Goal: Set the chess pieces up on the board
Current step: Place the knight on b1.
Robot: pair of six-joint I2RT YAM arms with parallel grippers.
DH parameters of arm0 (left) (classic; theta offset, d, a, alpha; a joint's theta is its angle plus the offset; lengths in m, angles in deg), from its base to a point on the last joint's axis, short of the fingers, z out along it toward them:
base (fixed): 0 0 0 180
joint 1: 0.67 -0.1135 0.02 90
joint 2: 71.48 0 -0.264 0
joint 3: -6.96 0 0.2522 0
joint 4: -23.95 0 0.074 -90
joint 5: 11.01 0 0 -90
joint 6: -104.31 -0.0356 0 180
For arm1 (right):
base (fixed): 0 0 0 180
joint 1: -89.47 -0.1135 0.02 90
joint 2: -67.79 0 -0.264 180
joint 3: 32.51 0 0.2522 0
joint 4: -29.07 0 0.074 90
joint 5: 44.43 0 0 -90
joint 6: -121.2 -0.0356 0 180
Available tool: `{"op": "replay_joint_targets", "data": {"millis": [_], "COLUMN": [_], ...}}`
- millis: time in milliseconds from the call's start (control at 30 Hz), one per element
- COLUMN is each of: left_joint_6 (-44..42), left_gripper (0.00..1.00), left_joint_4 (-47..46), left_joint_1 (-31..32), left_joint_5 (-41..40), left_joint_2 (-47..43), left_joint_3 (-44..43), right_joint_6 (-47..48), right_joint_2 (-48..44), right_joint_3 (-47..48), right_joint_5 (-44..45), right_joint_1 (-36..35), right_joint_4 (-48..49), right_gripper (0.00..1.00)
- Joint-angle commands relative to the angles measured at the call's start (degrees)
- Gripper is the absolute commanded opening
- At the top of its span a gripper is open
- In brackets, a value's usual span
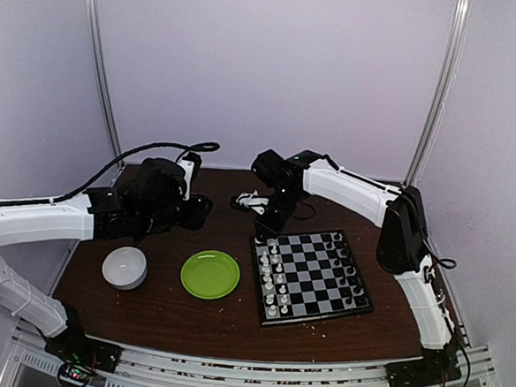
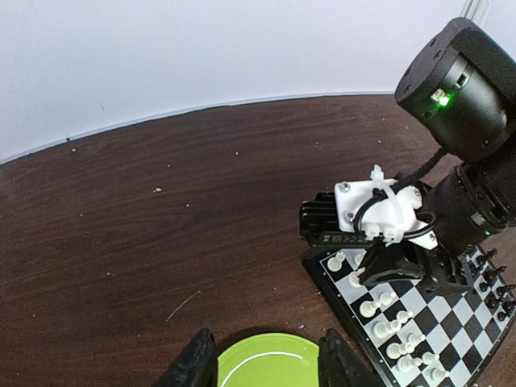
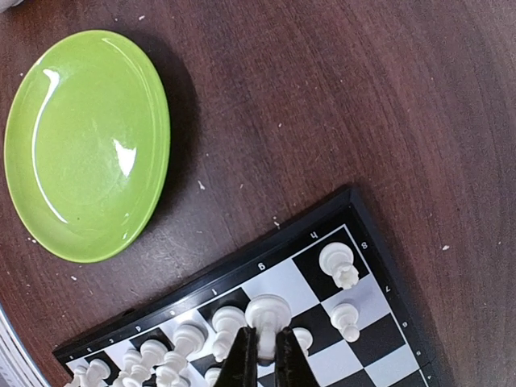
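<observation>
Chess pieces [image 1: 270, 278] stand on the board [image 1: 319, 273]: you see the white ones in two files along its left edge and the black ones [image 1: 350, 275] along its right edge, with the middle squares bare. Board lies flat on the right half of the dark worktop [image 1: 170, 316], slightly skewed, just right of a green plate [image 1: 210, 273]; plate and board do not touch. A white bowl [image 1: 124, 267] sits left of the plate, near it. Right tool [image 3: 264, 334] is down over the board's far left corner, clenched, and its two tips pinch one white piece [image 3: 266, 310] at the stem, with the round base showing just past the tips. Neighbouring white pieces stand upright on squares close beside it. Left tool [image 2: 266, 355] hangs above the worktop behind the plate, released, fingers [image 2: 197, 363] apart and nothing between them; its wrist view shows the plate's rim below them. Pale crumbs [image 2: 157, 190] dot the worktop.
</observation>
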Motion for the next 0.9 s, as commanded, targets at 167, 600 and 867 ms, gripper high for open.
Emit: {"op": "replay_joint_targets", "data": {"millis": [167, 600, 867], "left_joint_6": [-0.4, -0.8, -0.7], "left_gripper": [0.43, 0.43, 0.43], "left_joint_4": [-3.0, -2.9, -3.1], "left_joint_1": [-0.4, -0.4, -0.4], "left_joint_5": [-0.5, -0.4, -0.2], "left_joint_2": [-0.1, 0.8, 1.0], "left_joint_3": [-0.2, -0.7, -0.5], "right_joint_6": [0.8, 1.0, 0.9], "right_joint_2": [2.7, 4.8, 5.3], "right_joint_3": [1.7, 1.6, 1.6], "right_joint_5": [1.7, 2.3, 3.2], "right_joint_1": [-0.5, -0.5, -0.4], "right_joint_4": [-1.3, -1.6, -1.4], "right_gripper": [0.04, 0.05, 0.06]}}
